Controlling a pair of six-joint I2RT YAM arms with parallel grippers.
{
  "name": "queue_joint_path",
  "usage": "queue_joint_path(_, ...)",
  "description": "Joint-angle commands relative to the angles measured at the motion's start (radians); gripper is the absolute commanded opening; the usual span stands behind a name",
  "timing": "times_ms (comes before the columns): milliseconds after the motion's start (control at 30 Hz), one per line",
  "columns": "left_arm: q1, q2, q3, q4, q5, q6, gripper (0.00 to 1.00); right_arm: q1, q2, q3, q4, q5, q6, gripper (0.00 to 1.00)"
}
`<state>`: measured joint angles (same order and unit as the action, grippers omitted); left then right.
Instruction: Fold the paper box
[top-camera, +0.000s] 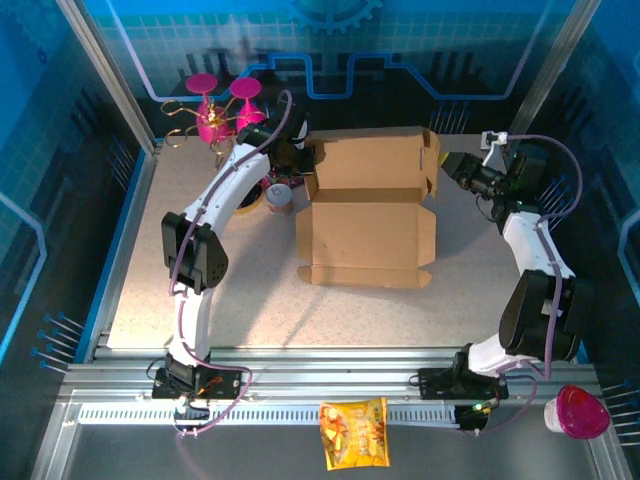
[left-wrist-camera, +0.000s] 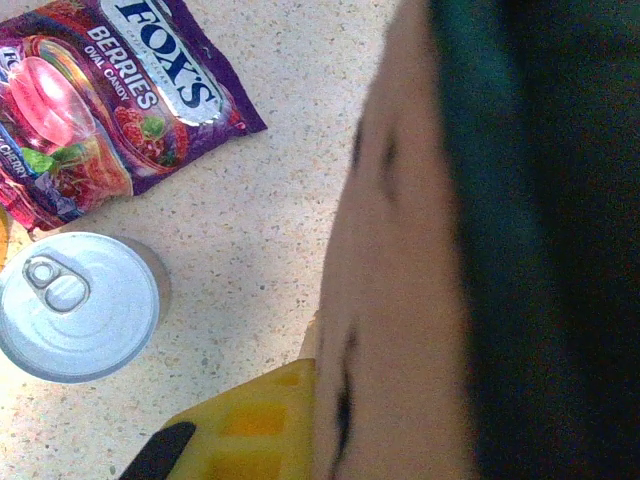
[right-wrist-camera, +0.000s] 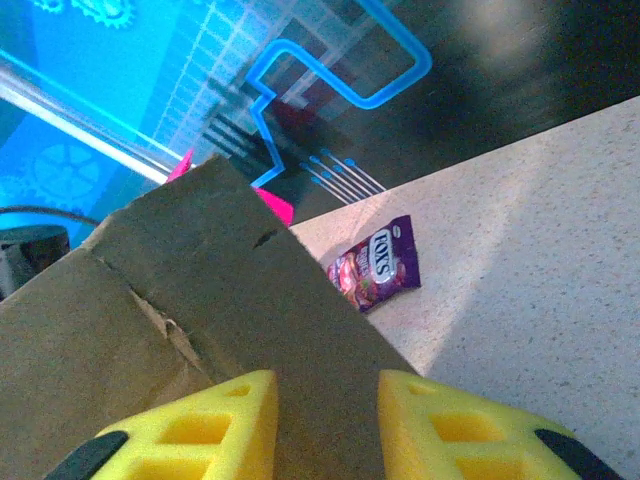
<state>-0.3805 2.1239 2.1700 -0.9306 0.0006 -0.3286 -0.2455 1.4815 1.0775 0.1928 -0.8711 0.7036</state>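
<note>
Paper box (top-camera: 365, 215) mid-worktop (top-camera: 380, 320), rear panel tilted up. L end effector (top-camera: 297, 152) pressed together at box rear-left corner. R end effector (right-wrist-camera: 325, 400) spread, at rear-right flap. Tin can (left-wrist-camera: 75, 305) w/ Fox's candy bag (left-wrist-camera: 110, 100) nearby.

We see a robotics lab cell: a speckled table (top-camera: 140, 290) fenced by aluminium frame posts (top-camera: 105, 70) and blue backdrop panels (top-camera: 330, 40) printed with gears and circuit lines. The left arm (top-camera: 225, 190) and right arm (top-camera: 525, 245) are bolted to a slotted rail (top-camera: 330, 385) at the near edge. Test props lie about: a candy bag (left-wrist-camera: 100, 100), a tin can (left-wrist-camera: 75, 305) and a snack packet (top-camera: 353, 432).
</note>
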Motion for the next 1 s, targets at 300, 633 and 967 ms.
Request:
queue_joint_path(300,0.016,0.019,0.053,-0.017,0.065,0.047,0.0,0.05,-0.066,-0.027,-0.014,-0.046,-0.126,0.39)
queue_joint_path(633,0.017,0.03,0.064,-0.021,0.083,0.062,0.0,0.077,-0.094,-0.006,-0.123,-0.018,-0.241,0.45)
queue_joint_path(967,0.017,0.017,0.061,-0.017,0.104,0.081,0.0,0.124,-0.08,0.087,-0.323,0.125,-0.446,0.58)
